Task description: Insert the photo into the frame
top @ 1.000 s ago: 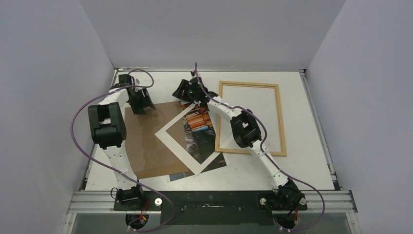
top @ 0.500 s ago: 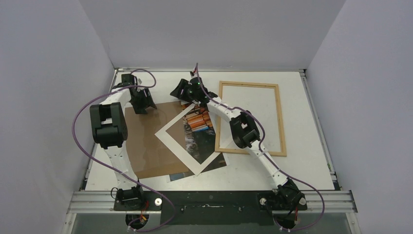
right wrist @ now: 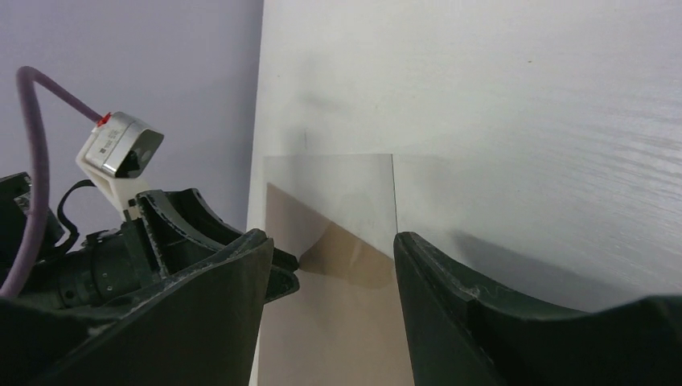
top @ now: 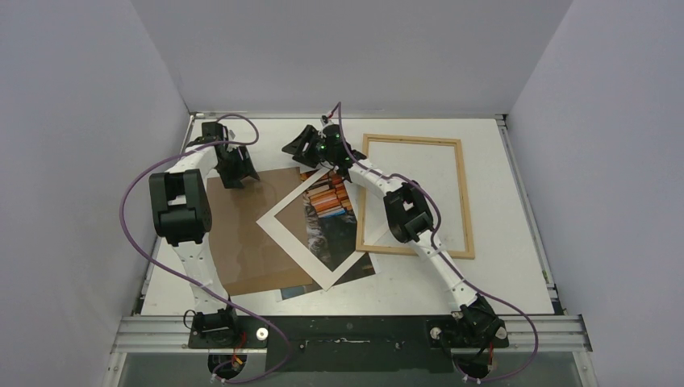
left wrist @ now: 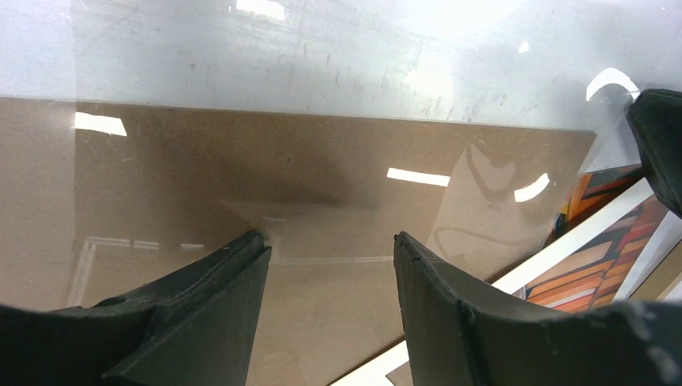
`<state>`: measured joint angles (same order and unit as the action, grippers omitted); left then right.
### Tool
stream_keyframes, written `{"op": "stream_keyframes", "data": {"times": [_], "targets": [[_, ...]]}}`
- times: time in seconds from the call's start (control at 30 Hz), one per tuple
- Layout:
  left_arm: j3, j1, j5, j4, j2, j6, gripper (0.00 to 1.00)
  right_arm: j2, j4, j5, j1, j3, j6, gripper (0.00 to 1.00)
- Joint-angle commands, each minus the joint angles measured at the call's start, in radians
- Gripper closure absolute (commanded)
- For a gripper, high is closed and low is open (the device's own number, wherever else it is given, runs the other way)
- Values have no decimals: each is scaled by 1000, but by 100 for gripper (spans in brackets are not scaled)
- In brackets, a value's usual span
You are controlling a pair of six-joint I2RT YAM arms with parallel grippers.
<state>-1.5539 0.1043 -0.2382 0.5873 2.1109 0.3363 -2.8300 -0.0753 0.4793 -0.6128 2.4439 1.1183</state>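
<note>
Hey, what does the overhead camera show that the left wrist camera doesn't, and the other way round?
Only overhead: the thin light-wood picture frame, right of the pile. Only left wrist: the gap between the left gripper fingers, with bright light reflections beneath. Both: the plain brown backing board, white rectangular mat and glossy photo of orange books.

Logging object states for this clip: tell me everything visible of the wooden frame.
The frame is a thin, light-wood rectangle lying flat on the white table, right of centre, long sides running away from the arm bases. It is empty; table shows through. The right arm passes over its left and near sides; its near-left corner is clear, close to a corner of the white mat.
</note>
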Motion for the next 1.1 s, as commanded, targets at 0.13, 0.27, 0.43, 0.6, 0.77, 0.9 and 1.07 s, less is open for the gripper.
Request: {"op": "stream_keyframes", "data": {"times": [0.13, 0.27, 0.43, 0.6, 0.77, 0.9, 1.07], "targets": [[14, -18, 14, 48, 96, 0, 43, -14, -128, 109, -21, 8, 76, 42], [14, -19, 14, 48, 99, 0, 43, -13, -156, 124, -19, -11, 103, 41], [5, -20, 13, 52, 104, 0, 43, -3, -197, 137, -19, -82, 107, 35], [3, -21, 11, 52, 110, 1, 43, -18, -186, 157, -19, -86, 120, 35], [3, -21, 12, 52, 116, 1, 43, 9, -151, 167, -18, -130, 86, 36], [2, -20, 11, 52, 118, 1, 43, 12, -133, 166, -15, -150, 69, 37], [3, -21, 11, 52, 118, 1, 43, 32, -147, 171, -9, -182, 79, 38]]}}
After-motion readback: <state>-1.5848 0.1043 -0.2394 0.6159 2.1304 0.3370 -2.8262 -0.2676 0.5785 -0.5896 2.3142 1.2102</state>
